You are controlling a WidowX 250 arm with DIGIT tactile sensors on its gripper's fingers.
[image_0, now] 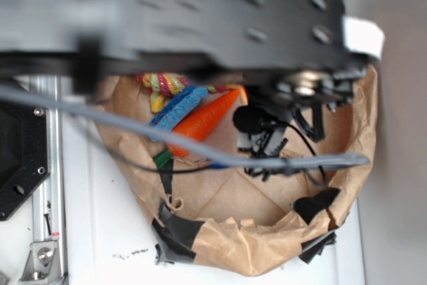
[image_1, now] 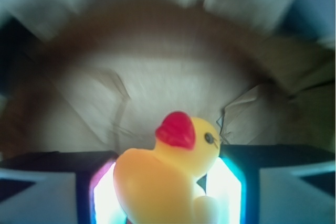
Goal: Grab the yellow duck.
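Observation:
In the wrist view the yellow duck (image_1: 168, 182) fills the gap between the two glowing pads (image_1: 105, 198) of my gripper (image_1: 165, 195). Its red beak points up and to the left, and one eye shows. Both pads press against its body, and the brown paper floor lies blurred well behind it. In the exterior view the black gripper (image_0: 263, 139) hangs inside the brown paper nest (image_0: 267, 251), right of the carrot. The duck is hidden there by the arm and fingers.
An orange carrot toy (image_0: 203, 121), a blue sponge-like toy (image_0: 179, 108) and a multicoloured rope toy (image_0: 163, 85) lie at the nest's left back. The black arm (image_0: 200, 11) covers the top. A grey cable (image_0: 200, 148) crosses the nest. Black tape (image_0: 177, 231) patches its rim.

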